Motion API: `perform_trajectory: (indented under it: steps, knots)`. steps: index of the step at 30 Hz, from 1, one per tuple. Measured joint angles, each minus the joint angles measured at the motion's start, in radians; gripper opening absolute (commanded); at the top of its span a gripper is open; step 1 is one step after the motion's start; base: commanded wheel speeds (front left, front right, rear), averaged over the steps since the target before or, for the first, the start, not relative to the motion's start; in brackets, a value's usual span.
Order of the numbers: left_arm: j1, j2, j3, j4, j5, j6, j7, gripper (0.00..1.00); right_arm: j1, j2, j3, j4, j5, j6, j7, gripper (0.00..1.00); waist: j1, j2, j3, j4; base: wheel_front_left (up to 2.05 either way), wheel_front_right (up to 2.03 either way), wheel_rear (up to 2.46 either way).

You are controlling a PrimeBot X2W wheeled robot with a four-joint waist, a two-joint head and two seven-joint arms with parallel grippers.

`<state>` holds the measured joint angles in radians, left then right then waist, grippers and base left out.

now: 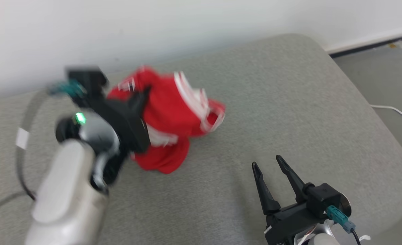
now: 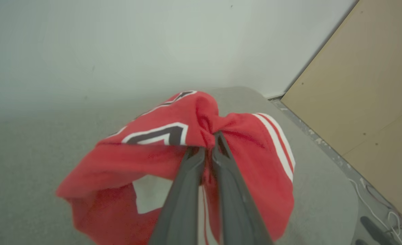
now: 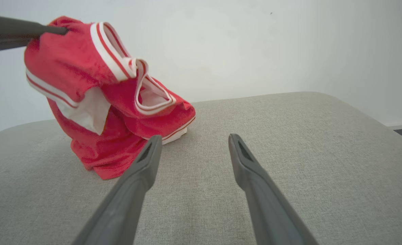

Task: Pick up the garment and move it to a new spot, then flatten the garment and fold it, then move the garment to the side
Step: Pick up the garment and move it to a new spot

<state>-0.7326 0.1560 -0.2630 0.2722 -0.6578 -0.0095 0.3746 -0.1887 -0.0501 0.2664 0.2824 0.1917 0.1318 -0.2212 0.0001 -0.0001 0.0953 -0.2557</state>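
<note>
Left gripper extends forward, jaws pinched together; right gripper sits low, jaws apart.

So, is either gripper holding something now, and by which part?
The left gripper is shut on a bunched fold of the red jersey; the right gripper is open, empty.

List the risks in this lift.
The left gripper pinches only a small bunch of the garment, so it may slip free. Its lower end rests on the cushion and could drag or bunch further. The right gripper is open and apart, giving no backup.
</note>
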Motion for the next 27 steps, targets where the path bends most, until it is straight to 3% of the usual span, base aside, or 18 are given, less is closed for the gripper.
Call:
perform_trajectory:
  steps: [5,6,7,11,16,20,27]
  knots:
    - [0.09,-0.022,-0.084,0.177,0.089,0.0,-0.103,0.02,-0.012,0.0,-0.001,0.009,0.001,0.0,-0.005,1.0,0.0,0.0002,0.029,-0.05,0.0,0.0,0.0]
    - [0.094,-0.026,-0.095,0.203,0.108,0.0,-0.129,0.43,-0.012,0.0,-0.001,0.011,0.001,0.0,-0.005,1.0,0.0,0.0001,0.033,-0.057,0.0,0.0,0.0]
    - [0.096,-0.028,-0.103,0.223,0.121,0.001,-0.155,1.0,-0.012,0.0,-0.003,0.014,0.001,0.0,-0.007,1.0,0.0,0.0001,0.036,-0.063,0.0,0.0,0.0]
    - [0.109,-0.047,-0.114,0.267,0.143,0.0,-0.287,1.0,-0.005,0.001,-0.036,0.021,-0.007,0.0,-0.008,1.0,0.0,0.0001,0.034,-0.065,0.0,0.0,0.0]
    - [0.201,-0.057,-0.111,0.258,0.184,0.009,-0.565,1.0,0.039,0.0,-0.106,0.024,-0.04,0.0,0.007,1.0,0.0,0.0001,0.003,-0.036,0.0,0.0,0.0]
    - [0.293,-0.052,-0.093,0.205,0.207,0.029,-0.626,1.0,0.066,0.0,-0.133,0.006,-0.074,0.0,0.022,1.0,-0.0001,0.0,-0.033,0.004,0.0,0.0,0.0]
    - [0.501,-0.016,0.03,-0.008,0.262,0.072,-0.639,1.0,0.106,0.0,-0.167,-0.034,-0.092,0.0,0.054,1.0,-0.0001,0.0,-0.105,0.094,0.0,0.0,0.0]
